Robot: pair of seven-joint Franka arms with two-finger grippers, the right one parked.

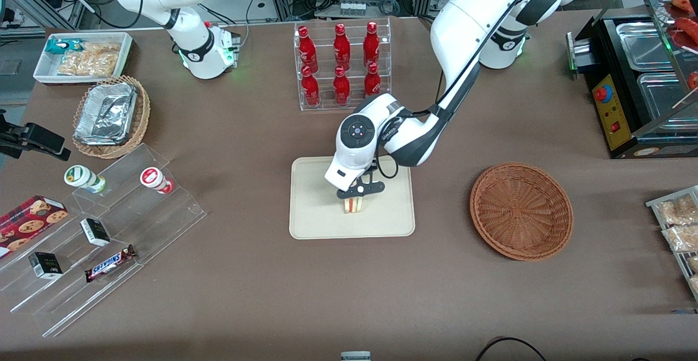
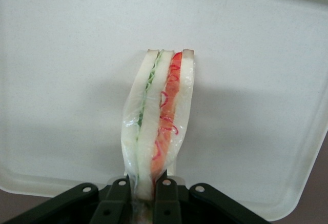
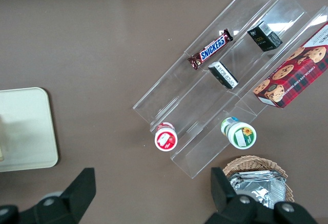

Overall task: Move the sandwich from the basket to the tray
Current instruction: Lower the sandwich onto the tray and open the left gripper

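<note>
- Claw (image 1: 355, 199): poised over the middle of the tray, pointing down, its two fingers (image 2: 165, 196) clenched on the top edge of the sandwich.
- Sandwich (image 1: 353, 205): held upright, cut edge with red and green layers facing the front camera. Its lower end sits at or just above the tray floor; contact cannot be confirmed.
- Tray (image 1: 311, 224): beige, flat, low-rimmed, lying on the desk (image 1: 381, 295) nearer the front camera than the rack of red bottles (image 1: 341, 64).
- Basket (image 1: 521, 210): reddish-brown wicker, empty, well apart from the tray toward the working arm's end of the desk.
- Step in hand, as judged: release. Lower until the wedge bears on the tray, then part the fingers slowly and lift straight up. The tall, thin, wrapped wedge may tip over or cling to a finger if the withdrawal is hurried.
</note>
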